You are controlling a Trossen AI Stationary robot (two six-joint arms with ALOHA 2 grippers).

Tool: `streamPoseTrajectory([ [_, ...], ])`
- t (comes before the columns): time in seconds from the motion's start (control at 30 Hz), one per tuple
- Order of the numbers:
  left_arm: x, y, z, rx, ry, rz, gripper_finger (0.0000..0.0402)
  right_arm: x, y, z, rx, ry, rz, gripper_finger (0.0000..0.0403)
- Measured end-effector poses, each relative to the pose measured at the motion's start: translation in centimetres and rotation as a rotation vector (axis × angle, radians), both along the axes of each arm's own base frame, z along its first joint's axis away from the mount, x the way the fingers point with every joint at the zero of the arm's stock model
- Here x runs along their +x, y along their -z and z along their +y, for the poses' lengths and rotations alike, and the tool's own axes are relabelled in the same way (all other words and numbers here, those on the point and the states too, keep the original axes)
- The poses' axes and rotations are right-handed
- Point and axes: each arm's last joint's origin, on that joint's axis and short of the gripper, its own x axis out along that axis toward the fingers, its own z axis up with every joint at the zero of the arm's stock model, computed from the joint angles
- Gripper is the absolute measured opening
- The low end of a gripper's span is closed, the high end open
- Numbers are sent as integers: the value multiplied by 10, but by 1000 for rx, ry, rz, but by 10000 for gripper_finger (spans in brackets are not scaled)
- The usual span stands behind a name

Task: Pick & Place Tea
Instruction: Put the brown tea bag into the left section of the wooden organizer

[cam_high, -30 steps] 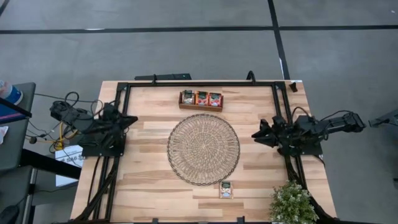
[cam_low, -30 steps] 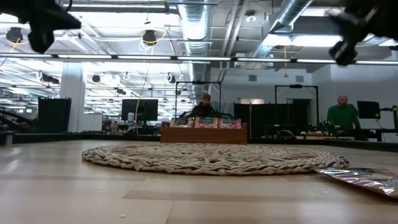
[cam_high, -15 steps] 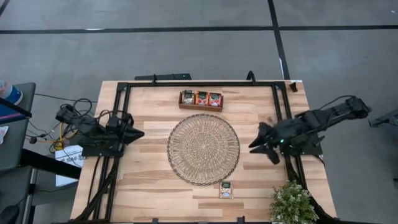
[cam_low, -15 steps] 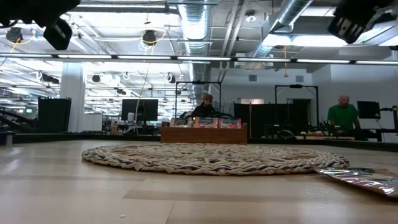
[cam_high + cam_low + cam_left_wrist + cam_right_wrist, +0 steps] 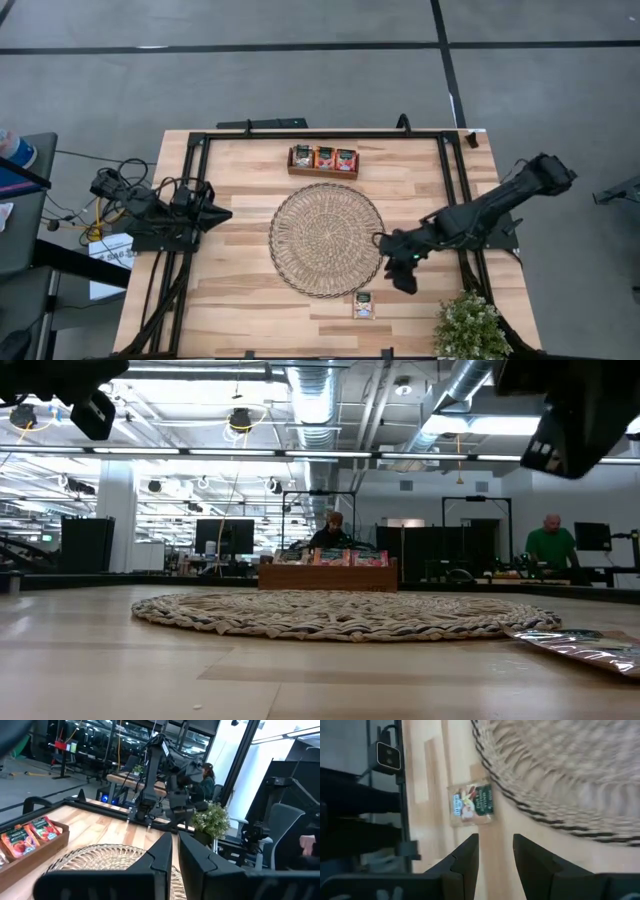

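Observation:
One pale tea sachet with a dark green top [image 5: 363, 305] lies flat on the wood just past the near rim of the round woven mat [image 5: 327, 240]. More tea sachets [image 5: 323, 158] stand in the wooden tray [image 5: 323, 173] at the far edge. My right gripper [image 5: 392, 265] hangs open over the mat's right near rim, pointing slantwise down; in its wrist view the sachet [image 5: 471, 804] lies ahead of the open gripper [image 5: 495, 852]. My left gripper [image 5: 224, 213] waits shut at the table's left, pointing about level at the mat [image 5: 100, 857].
A potted plant [image 5: 470, 328] stands at the near right corner, close to my right arm. A black frame [image 5: 320, 134] runs around the table's edges. In the low view, people sit beyond the table, and the sachet [image 5: 585, 645] lies at the right.
My right gripper has swung from the table's right edge toward the mat and the near edge, tipping from about level to slanting down. My left gripper turned and shifted slightly toward the mat early on, then kept still. The sachets have not moved.

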Motion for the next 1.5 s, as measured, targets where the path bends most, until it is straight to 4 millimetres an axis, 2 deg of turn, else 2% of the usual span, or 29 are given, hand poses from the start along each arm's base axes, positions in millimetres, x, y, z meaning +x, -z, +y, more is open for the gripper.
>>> streamPoseTrajectory([
  [0.2,0,1,0,6,0,8,21,20,14,-4,152,51,78,114],
  [0.33,0,2,0,12,0,21,21,23,26,-1,130,86,131,114],
  [0.57,0,3,0,15,1,27,21,20,49,27,79,111,209,114],
  [0.7,0,4,0,21,1,38,21,22,53,47,24,106,198,113],
  [0.83,0,5,0,28,1,50,21,34,46,66,-37,95,191,107],
  [1.0,0,5,0,30,1,52,21,54,47,81,-165,62,218,97],
  [1.27,1,6,0,36,1,65,21,80,69,90,-244,33,293,91],
  [1.5,1,8,0,40,2,75,21,86,72,86,-259,52,309,91],
])
